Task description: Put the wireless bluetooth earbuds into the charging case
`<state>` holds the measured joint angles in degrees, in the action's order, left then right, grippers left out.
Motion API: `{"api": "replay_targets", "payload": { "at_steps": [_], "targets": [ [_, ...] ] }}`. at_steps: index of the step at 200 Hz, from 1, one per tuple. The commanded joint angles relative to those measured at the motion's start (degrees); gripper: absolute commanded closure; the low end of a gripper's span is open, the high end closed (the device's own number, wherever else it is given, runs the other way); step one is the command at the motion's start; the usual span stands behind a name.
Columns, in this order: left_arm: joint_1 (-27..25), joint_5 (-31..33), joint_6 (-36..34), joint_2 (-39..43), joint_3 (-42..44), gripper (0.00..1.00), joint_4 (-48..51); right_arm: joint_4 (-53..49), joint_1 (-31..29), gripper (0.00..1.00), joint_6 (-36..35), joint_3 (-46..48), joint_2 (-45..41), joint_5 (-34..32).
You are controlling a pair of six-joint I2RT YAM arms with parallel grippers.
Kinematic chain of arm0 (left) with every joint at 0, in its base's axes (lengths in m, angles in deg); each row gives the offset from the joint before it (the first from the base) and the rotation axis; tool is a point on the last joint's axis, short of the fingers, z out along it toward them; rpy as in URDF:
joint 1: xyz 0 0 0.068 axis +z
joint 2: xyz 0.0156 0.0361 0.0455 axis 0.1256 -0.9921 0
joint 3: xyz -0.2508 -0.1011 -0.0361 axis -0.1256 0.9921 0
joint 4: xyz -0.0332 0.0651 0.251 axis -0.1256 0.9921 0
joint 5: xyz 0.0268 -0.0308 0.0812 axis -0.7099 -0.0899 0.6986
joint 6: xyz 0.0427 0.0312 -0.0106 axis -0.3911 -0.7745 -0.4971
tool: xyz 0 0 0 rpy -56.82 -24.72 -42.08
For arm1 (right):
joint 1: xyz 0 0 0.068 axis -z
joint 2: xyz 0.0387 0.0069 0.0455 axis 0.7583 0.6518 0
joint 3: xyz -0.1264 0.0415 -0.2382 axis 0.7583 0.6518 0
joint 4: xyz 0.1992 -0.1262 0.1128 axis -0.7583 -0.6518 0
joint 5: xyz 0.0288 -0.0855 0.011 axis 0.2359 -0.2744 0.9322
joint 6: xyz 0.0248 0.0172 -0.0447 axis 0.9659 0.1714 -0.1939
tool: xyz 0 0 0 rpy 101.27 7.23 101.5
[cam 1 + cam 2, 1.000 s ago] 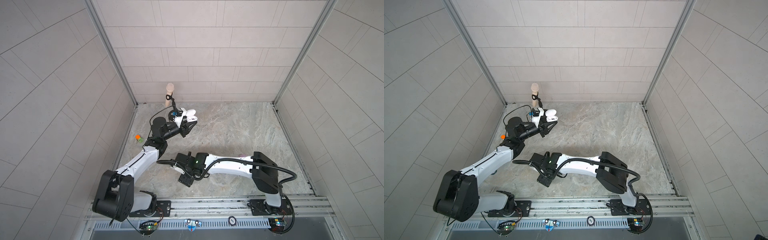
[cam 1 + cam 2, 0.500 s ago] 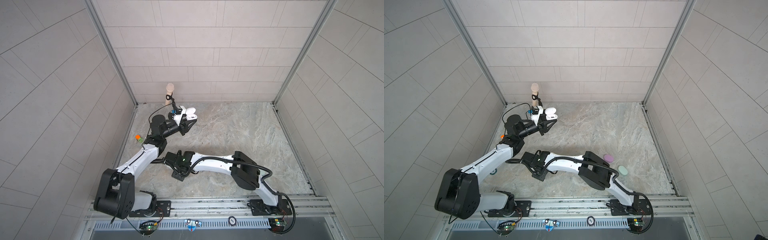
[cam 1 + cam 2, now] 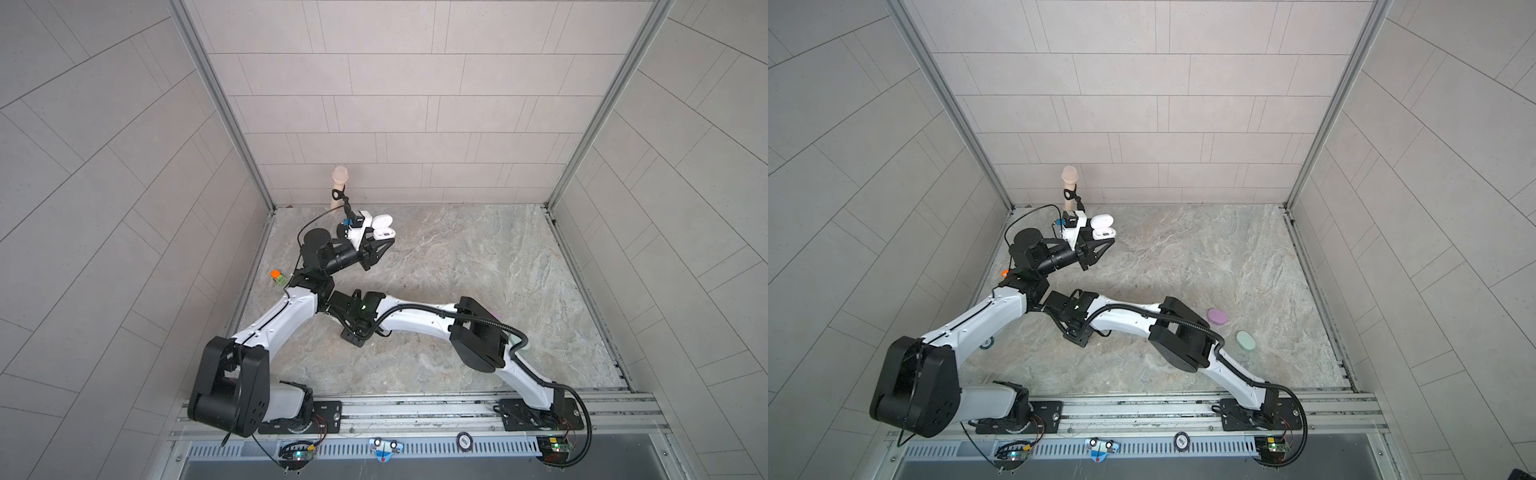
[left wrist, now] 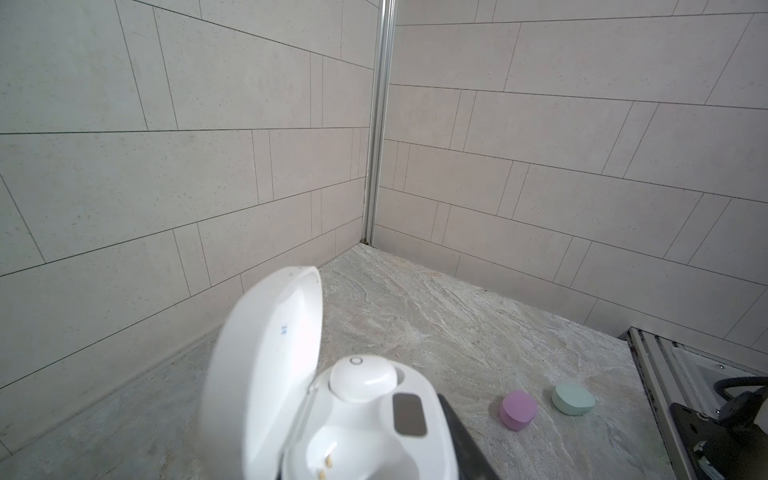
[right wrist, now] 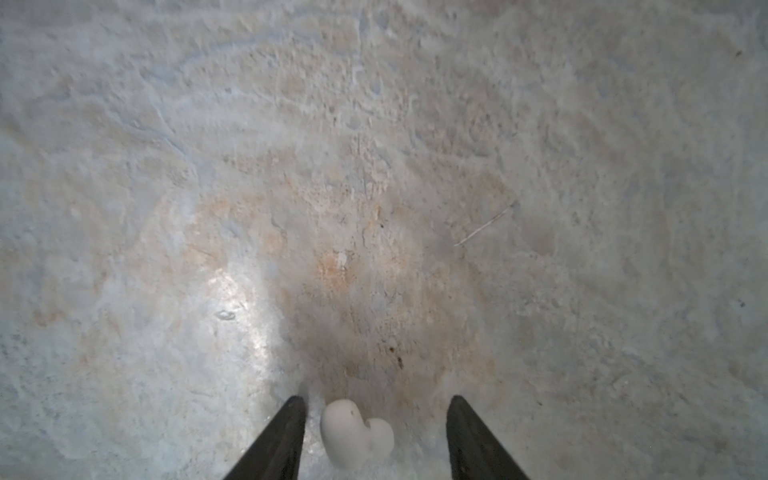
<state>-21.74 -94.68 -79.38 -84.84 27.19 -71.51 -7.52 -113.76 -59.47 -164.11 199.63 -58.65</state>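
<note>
The only writing I can find is a tiny blue mark (image 4: 284,330) inside the lid of the white case (image 4: 365,436), too blurred to read. The left claw (image 3: 375,244) is clamped on that case, holding it off the table (image 4: 436,316) with the lid swung wide. Inside, one white earbud (image 4: 361,378) sits in its socket. The socket beside it is empty, gold contacts showing. Out beyond this claw lie a lilac case (image 4: 517,409) and a mint case (image 4: 572,399), both closed. The right claw (image 5: 376,400) stands spread, with a loose earbud (image 5: 356,432) on the table between its fingers, touching neither.
</note>
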Motion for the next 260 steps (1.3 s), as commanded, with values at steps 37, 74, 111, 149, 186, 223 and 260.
{"api": "replay_targets", "payload": {
  "at_steps": [37, 74, 111, 149, 186, 223, 260],
  "targets": [
    [0.35, -1.32, 0.68, 0.2, -1.22, 0.76, -2.45, -3.77, 1.53, 0.47, 4.01, 1.33, -0.17, -7.64],
    [0.29, -1.35, 0.91, 0.25, -1.08, 0.76, -2.74, -3.86, 4.1, 0.48, 8.46, 3.56, -1.84, -11.73],
    [0.3, -1.33, 0.91, 0.44, -1.09, 0.76, -2.6, -6.75, 6.48, 0.49, 11.22, 3.8, -1.97, -14.21],
    [0.29, -1.27, 1.0, 0.72, -0.71, 0.76, -2.46, -7.18, 8.75, 0.49, 13.2, 8.13, -4.77, -15.39],
    [0.29, -0.67, 0.73, 1.55, -0.3, 0.76, -1.94, -4.08, 9.34, 0.46, 13.24, 11.88, -8.94, -11.39],
    [0.29, -0.45, 0.05, 2.59, 0.09, 0.76, -0.48, -1.15, 9.01, 0.38, 14.84, 14.01, -12.92, -10.0],
    [0.29, -0.37, 0.03, 3.18, 0.14, 0.76, 0.2, 0.01, 7.51, 0.34, 16.07, 13.68, -14.67, -7.77]
  ]
}}
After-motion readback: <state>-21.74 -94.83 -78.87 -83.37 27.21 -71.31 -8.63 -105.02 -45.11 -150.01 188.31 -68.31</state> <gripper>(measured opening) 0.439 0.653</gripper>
